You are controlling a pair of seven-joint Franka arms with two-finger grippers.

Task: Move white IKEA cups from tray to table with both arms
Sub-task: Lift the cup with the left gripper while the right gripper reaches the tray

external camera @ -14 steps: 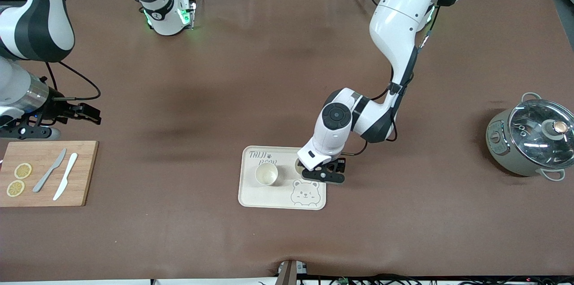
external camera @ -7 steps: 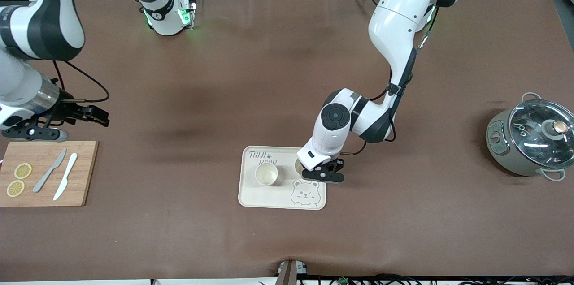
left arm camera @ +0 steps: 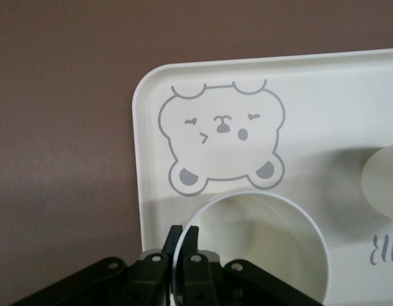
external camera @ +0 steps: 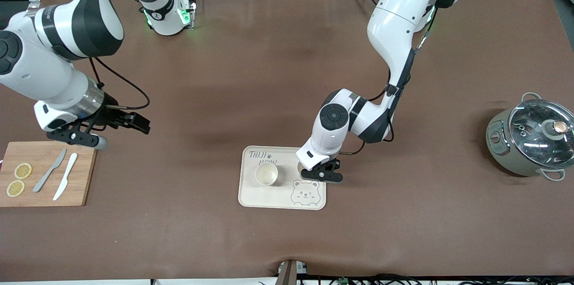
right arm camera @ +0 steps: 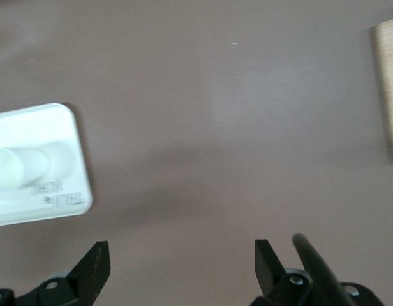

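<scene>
A cream bear-print tray [external camera: 251, 197] lies on the brown table. One white cup [external camera: 266, 174] stands open-side up on it; it shows blurred in the left wrist view [left arm camera: 383, 182]. The second white cup [left arm camera: 266, 255] is on the tray beside the bear drawing, mostly hidden under my left hand in the front view [external camera: 299, 166]. My left gripper [external camera: 320, 174] is shut on this cup's wall, one finger inside the rim and one outside [left arm camera: 184, 252]. My right gripper [external camera: 78, 138] is open and empty [right arm camera: 182, 268], over bare table by the cutting board.
A wooden cutting board [external camera: 85, 177] with two lemon slices [external camera: 19, 179] and two knives [external camera: 58, 175] lies at the right arm's end. A grey pot with a glass lid [external camera: 529, 139] stands at the left arm's end.
My right arm has swung from the table's end toward the middle, its gripper still open. My left gripper has shifted only slightly, and has just closed on the cup on the tray.
</scene>
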